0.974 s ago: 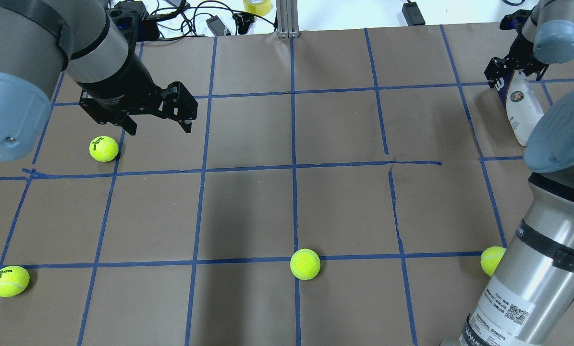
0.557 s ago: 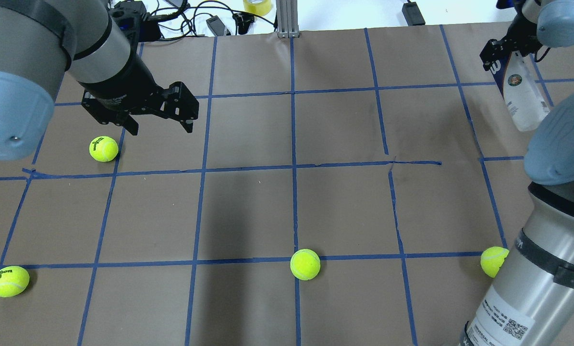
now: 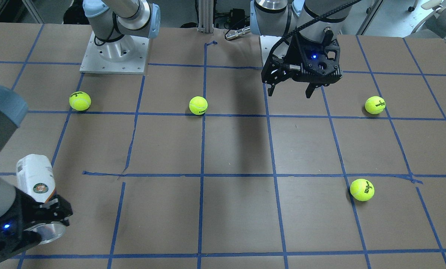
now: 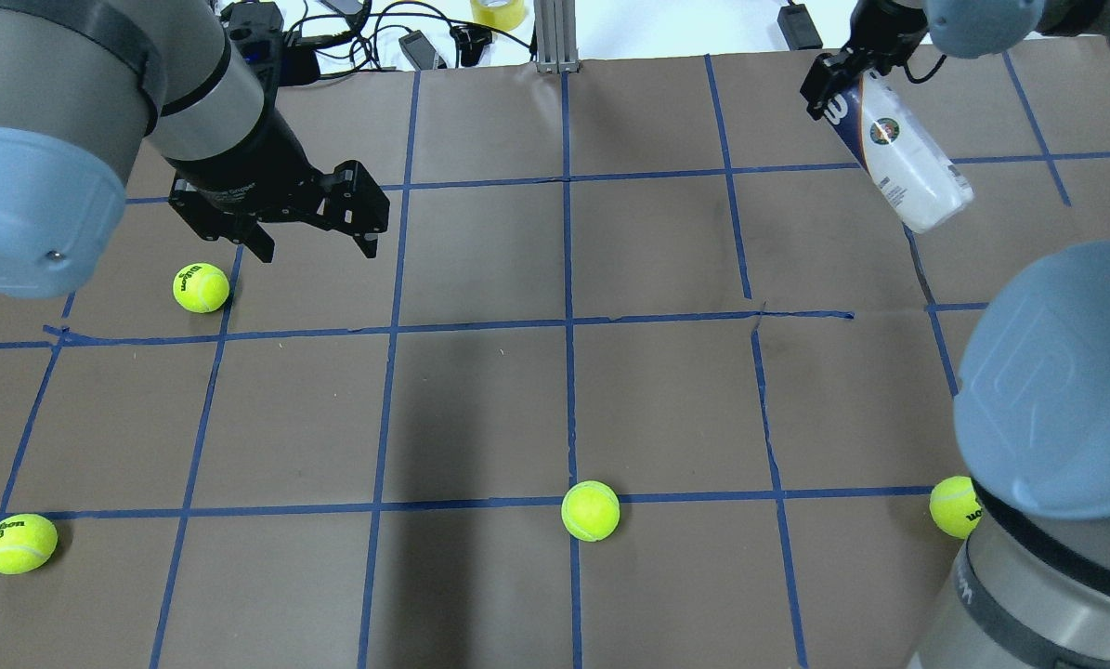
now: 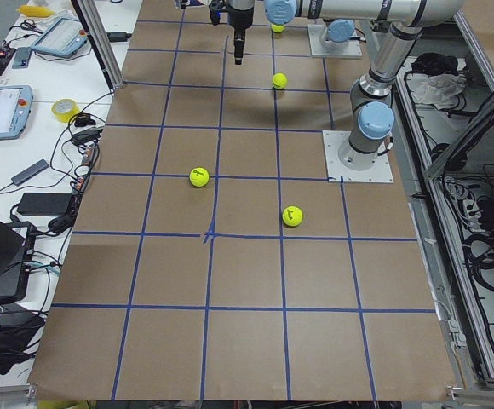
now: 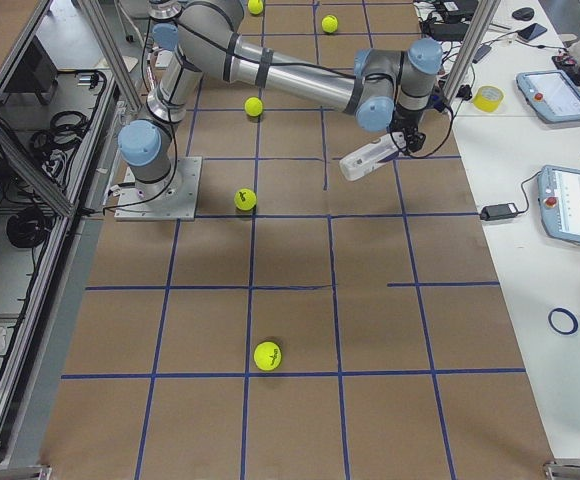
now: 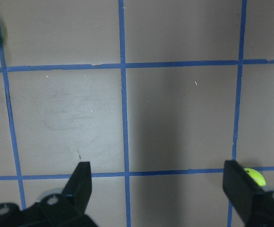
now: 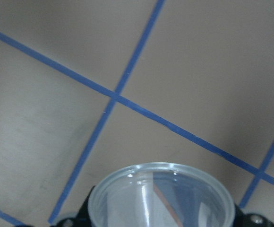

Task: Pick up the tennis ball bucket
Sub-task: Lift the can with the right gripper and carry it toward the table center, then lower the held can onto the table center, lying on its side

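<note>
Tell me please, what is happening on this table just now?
The right gripper is shut on the slim clear plastic tennis ball can with a white and navy label, holding it tilted above the brown paper-covered table. The left gripper hangs open and empty near one yellow-green tennis ball. Four such balls lie on the table.

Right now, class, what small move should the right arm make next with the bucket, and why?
Probably a sideways carry toward the middle of the table. The right gripper is shut on the bucket at its open end only, so the bucket hangs tilted, its far end lower over the table. Carrying it inward should bring it over a clear part of the table. The left gripper is open and well away.
</note>
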Available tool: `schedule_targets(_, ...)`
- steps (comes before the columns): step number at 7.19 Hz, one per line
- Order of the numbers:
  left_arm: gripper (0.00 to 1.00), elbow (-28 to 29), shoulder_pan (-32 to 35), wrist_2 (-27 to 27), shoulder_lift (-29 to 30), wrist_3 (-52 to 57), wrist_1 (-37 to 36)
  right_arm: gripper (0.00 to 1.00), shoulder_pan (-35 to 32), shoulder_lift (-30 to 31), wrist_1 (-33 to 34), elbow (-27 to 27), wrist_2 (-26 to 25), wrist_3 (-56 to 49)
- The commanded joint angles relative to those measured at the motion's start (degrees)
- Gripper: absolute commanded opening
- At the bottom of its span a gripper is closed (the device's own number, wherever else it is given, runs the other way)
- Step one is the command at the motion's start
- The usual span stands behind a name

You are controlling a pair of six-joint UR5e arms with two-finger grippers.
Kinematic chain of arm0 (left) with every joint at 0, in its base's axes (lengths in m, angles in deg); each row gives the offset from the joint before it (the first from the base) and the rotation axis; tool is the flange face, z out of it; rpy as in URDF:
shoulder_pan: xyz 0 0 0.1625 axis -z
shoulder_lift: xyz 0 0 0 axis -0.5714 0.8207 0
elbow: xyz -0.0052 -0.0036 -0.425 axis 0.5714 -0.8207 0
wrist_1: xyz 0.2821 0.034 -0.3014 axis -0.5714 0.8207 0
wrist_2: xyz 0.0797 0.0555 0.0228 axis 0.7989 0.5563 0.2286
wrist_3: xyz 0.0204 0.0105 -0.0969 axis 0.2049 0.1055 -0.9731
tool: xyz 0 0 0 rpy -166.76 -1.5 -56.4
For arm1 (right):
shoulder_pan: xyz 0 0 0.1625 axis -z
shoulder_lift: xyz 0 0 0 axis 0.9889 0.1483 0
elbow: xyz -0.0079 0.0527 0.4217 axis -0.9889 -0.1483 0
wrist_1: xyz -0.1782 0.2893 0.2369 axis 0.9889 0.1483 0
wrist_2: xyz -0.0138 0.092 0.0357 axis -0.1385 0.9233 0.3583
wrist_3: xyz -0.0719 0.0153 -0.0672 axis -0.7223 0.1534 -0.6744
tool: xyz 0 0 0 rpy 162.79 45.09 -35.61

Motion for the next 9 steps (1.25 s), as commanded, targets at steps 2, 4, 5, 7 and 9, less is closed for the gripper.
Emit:
schedule_targets(2,1.00,-0.06,0.00,0.07,0.27,-0.13,-0.06,0.36,-10.45,2.40,0.62,4.53,0.12,-4.21)
schedule_targets(4,1.00,-0.15,0.00,0.07,0.27,-0.04,-0.06,0.35,-20.00,1.96,3.76,5.06,-1.00,-5.99)
schedule_targets(5,1.00,-0.06,0.00,0.07,0.27,-0.04,-0.06,0.35,-22.49,0.91,8.92,5.84,-3.27,-7.22)
schedule_targets(7,1.00,-0.06,0.00,0.07,0.27,-0.04,-0.06,0.33,-24.61,-2.78,12.13,6.20,-2.51,-14.86)
schedule_targets(9,1.00,-0.06,0.00,-0.02,0.27,0.04,-0.06,0.30,-29.43,-3.66,11.88,6.64,-0.48,-18.13)
